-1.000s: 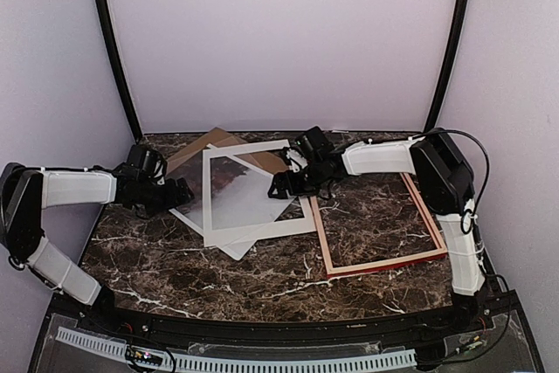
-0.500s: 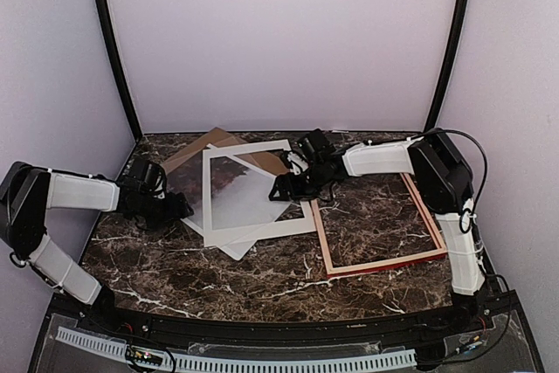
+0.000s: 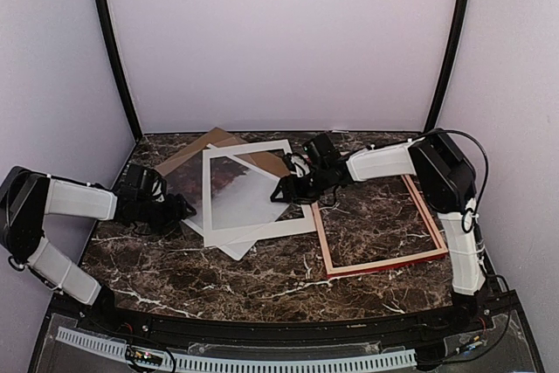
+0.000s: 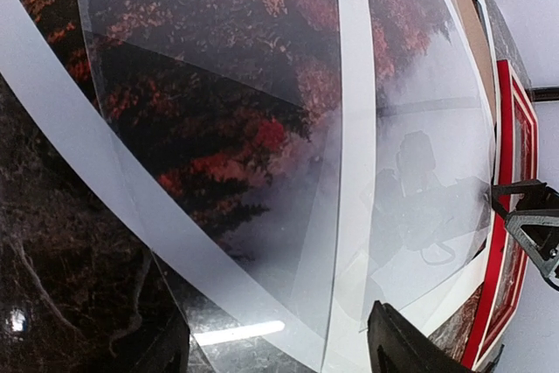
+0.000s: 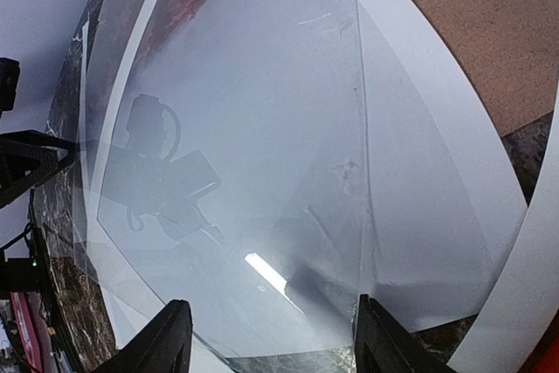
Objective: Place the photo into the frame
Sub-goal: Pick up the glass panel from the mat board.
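The photo [image 3: 229,183], red-brown trees under grey mist, lies flat in a stack at mid-table, under a clear sheet [image 3: 249,205] and a white mat [image 3: 262,231]. The red frame [image 3: 384,261] lies flat to the right of the stack. My left gripper [image 3: 177,209] is low at the stack's left edge, and its open fingers straddle the sheets' near edges [image 4: 279,351]. My right gripper [image 3: 281,191] is at the stack's right edge, open, with the clear sheet's corner between its fingertips [image 5: 271,342]. Neither grips anything. In the left wrist view the photo [image 4: 218,111] fills the view, with the frame [image 4: 505,216] beyond.
A brown backing board [image 3: 205,143] pokes out behind the stack and shows again in the right wrist view [image 5: 463,24]. The dark marble table [image 3: 218,272] runs to a black rail at the near edge. Pale walls close in the back and sides.
Both grippers' jaws have narrowed. The left gripper has dropped lower toward the stack's left edge, and the right wrist has shifted slightly right. The stack and frame have not moved.
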Available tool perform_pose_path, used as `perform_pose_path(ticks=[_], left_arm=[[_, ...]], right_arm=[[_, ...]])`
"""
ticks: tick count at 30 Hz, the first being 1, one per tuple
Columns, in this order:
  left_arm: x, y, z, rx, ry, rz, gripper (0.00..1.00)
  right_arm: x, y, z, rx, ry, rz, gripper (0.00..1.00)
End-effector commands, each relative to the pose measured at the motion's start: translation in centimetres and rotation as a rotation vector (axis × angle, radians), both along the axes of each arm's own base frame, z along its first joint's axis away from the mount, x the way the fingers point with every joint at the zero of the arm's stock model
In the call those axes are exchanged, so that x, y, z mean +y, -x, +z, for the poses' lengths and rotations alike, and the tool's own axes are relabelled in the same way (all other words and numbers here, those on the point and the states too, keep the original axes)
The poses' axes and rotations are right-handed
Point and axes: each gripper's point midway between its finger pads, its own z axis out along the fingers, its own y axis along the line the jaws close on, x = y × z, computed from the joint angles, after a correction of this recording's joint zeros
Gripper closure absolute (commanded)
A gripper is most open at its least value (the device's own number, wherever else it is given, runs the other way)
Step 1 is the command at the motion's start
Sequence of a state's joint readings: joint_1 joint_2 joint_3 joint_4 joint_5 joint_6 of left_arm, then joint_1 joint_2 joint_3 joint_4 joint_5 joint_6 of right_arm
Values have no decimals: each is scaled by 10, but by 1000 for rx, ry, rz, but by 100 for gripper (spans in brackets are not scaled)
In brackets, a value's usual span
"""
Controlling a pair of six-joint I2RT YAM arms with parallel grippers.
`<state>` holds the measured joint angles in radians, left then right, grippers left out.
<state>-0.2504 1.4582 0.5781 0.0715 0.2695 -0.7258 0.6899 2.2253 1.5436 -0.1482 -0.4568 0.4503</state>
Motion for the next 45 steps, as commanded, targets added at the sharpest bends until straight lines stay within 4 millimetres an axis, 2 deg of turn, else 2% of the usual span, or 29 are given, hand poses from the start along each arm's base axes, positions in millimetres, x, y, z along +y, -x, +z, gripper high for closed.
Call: perform_pose_path(ticks=[1, 9, 20, 28, 45], left_arm=[[-4, 22, -8, 71, 63, 8, 28], [-5, 19, 14, -15, 127, 23, 33], [-5, 13, 50, -138, 261, 3, 38], [-7, 6, 74, -219, 272, -24, 52], [-15, -18, 62, -165, 283, -36, 76]], right_arm=[[0, 19, 0, 70, -29, 16, 37], [-2, 26, 1, 85, -44, 16, 45], [-1, 37, -4, 90, -31, 40, 50], [0, 45, -8, 94, -25, 62, 52], [3, 54, -8, 85, -37, 122, 54]])
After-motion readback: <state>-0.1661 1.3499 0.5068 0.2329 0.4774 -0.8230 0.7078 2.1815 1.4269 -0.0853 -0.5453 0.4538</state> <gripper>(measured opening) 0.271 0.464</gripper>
